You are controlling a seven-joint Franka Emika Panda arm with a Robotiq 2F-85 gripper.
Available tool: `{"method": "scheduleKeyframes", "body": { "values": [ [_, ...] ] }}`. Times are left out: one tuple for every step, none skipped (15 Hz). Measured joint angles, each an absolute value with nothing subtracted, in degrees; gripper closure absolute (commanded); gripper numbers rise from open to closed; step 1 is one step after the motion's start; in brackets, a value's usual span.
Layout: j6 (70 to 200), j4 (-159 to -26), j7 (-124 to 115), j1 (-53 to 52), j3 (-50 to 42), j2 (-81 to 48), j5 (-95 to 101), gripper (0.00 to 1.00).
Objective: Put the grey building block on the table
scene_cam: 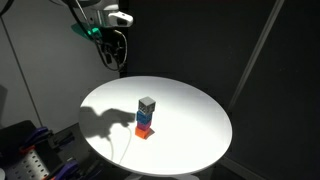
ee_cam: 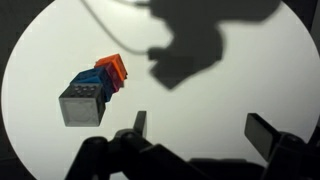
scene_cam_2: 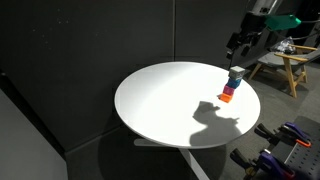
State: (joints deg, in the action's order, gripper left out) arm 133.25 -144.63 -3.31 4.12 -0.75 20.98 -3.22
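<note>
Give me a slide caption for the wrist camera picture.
Open claw hovers over the white table, the grey building block stacked on a blue block and a red-orange block.

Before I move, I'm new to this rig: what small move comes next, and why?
Probably lower the open end effector toward the grey block. It sits atop the blue block on the table, and the end effector hangs above it, off to one side, holding nothing.
</note>
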Motion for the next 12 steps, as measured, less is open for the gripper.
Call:
{"method": "scheduleKeyframes", "body": {
  "values": [
    [133.44,-144.39,-3.31,4.59,-1.07,21.13,-2.74,0.0],
    [133.51,-144.08,-3.31,4.99,-1.49,21.24,-2.49,0.0],
    [133.52,-143.78,-3.31,5.34,-1.96,21.34,-2.34,0.0],
    [133.52,-143.48,-3.3,5.65,-2.49,21.39,-2.33,0.0],
    [133.52,-143.14,-3.27,5.93,-3.11,21.4,-2.33,0.0],
    [133.52,-142.8,-3.21,6.1,-3.8,21.39,-2.33,0.0],
    [133.52,-142.47,-3.08,6.18,-4.6,21.38,-2.37,0.0],
    [133.52,-142.16,-2.91,6.22,-5.45,21.36,-2.43,0.0],
    [133.52,-141.87,-2.6,6.23,-6.28,21.31,-2.56,0.0],
    [133.52,-141.56,-2.05,6.24,-7.09,21.19,-2.83,0.0],
    [133.48,-141.21,-1.64,6.25,-7.84,20.99,-3.0,0.0],
    [133.34,-140.82,-0.97,6.25,-8.53,20.72,-3.19,0.0]
  ]
}}
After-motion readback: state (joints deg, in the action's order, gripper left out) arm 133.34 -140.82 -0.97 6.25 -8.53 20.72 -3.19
